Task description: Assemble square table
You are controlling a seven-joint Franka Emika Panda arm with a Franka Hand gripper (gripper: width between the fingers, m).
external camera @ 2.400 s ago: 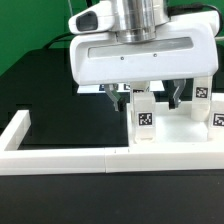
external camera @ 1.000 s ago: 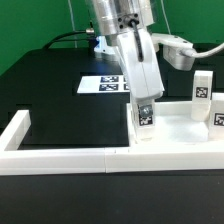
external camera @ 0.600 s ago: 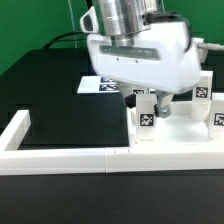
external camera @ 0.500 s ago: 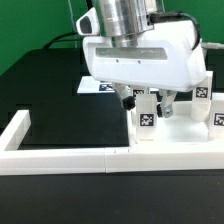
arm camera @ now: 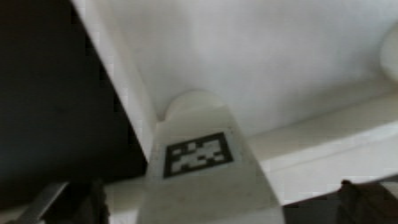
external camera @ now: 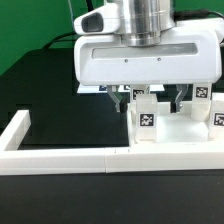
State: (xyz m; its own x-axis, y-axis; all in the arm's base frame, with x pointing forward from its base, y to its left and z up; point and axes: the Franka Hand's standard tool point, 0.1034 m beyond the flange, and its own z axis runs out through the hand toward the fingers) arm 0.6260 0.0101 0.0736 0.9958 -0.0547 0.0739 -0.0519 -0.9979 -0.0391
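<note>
While the big white arm head fills the upper middle of the exterior view, the tool (external camera: 152, 97) hangs below it with its two dark fingers (external camera: 124, 96) spread wide, one on either side of an upright white leg (external camera: 145, 116). Neither finger visibly presses the leg; a gap shows on both sides, so the tool holds nothing.

That leg stands on the square table (external camera: 180, 128), the white slab lying flat on the black counter (external camera: 50, 95) toward the exterior view's right. A black-and-white tag faces the camera on the leg's front. Two more tagged legs show farther to the exterior view's right: one behind (external camera: 203, 93), near the right-hand finger, and one at the picture's edge (external camera: 218, 118), cut off by the frame.

Along the front runs a low white fence (external camera: 70, 156), with a short arm turning back at the exterior view's left. The slab sits just behind this fence; whether it touches it I cannot tell. Behind the arm head, a sliver of the marker board (external camera: 90, 90) lies flat on the counter.

From the wrist view, the tagged leg (arm camera: 205, 160) rises in the middle, blurred, above the white slab (arm camera: 267, 50), with the dark counter (arm camera: 45, 90) beside it. Dark fingertips (arm camera: 45, 200) show at both lower corners, well apart from the leg.
</note>
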